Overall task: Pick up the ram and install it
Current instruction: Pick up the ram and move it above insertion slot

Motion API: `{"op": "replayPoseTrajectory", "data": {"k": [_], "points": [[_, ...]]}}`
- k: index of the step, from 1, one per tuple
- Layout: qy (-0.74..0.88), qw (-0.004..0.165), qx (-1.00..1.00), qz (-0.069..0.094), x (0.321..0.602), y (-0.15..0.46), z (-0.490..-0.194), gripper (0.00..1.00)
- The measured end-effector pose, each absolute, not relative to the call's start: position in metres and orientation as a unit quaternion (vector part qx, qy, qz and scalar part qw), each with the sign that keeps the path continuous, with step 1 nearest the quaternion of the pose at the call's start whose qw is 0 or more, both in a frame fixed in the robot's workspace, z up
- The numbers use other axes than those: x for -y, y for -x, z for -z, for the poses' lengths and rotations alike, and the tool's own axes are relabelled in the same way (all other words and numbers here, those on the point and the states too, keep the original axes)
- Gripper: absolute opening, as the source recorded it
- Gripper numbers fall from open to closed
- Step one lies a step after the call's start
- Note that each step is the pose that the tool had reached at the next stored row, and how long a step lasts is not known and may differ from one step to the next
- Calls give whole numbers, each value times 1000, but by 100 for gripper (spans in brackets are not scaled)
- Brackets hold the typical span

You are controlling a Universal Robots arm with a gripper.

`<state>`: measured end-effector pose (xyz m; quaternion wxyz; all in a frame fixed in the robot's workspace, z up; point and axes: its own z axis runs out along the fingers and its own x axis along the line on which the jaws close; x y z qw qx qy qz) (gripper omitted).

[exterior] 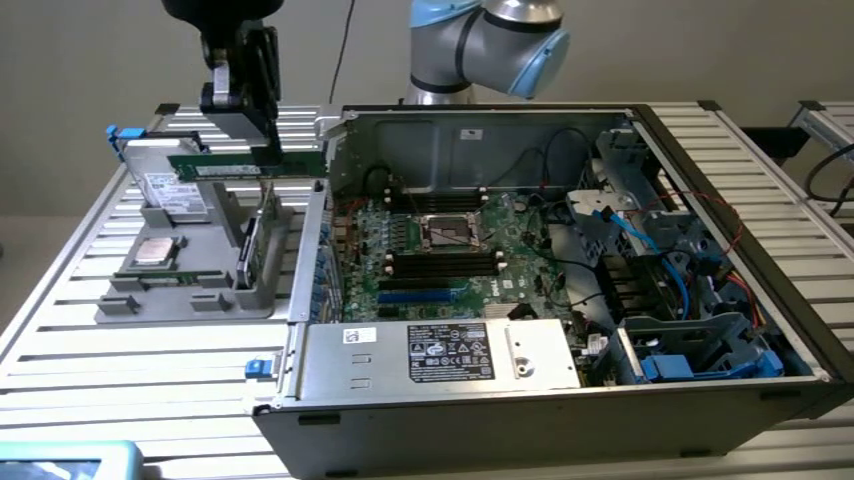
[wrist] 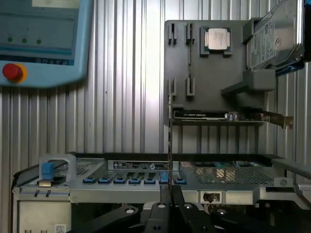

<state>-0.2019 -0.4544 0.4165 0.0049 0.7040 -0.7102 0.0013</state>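
The robot arm's black gripper (exterior: 263,148) is clamped shut on the long, thin green ram stick (exterior: 227,166), holding it level in the air above the grey plastic parts holder (exterior: 147,300) near the slatted metal surface's (exterior: 80,360) far edge, at the exterior view's left. The open black computer case (exterior: 534,400) stands just beside the holder, its green motherboard (exterior: 441,250) exposed.
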Motion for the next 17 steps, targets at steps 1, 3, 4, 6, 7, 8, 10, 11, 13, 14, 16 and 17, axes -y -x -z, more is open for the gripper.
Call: {"op": "replayPoseTrajectory", "data": {"k": [1,3,4,6,7,8,10,11,13,14,16,17], "points": [[-704,5,710,-1,454,197,-416,13],[-704,5,710,-1,454,188,-416,13],[-704,5,710,-1,454,183,-417,13],[-704,5,710,-1,454,174,-416,13],[-704,5,710,-1,454,170,-416,13],[-704,5,710,-1,454,166,-416,13],[-704,5,710,-1,454,156,-416,13],[-704,5,710,-1,454,152,-416,13],[-704,5,710,-1,454,143,-415,13],[-704,5,710,-1,454,138,-414,13],[-704,5,710,-1,454,129,-413,13],[-704,5,710,-1,454,124,-413,13]]}}
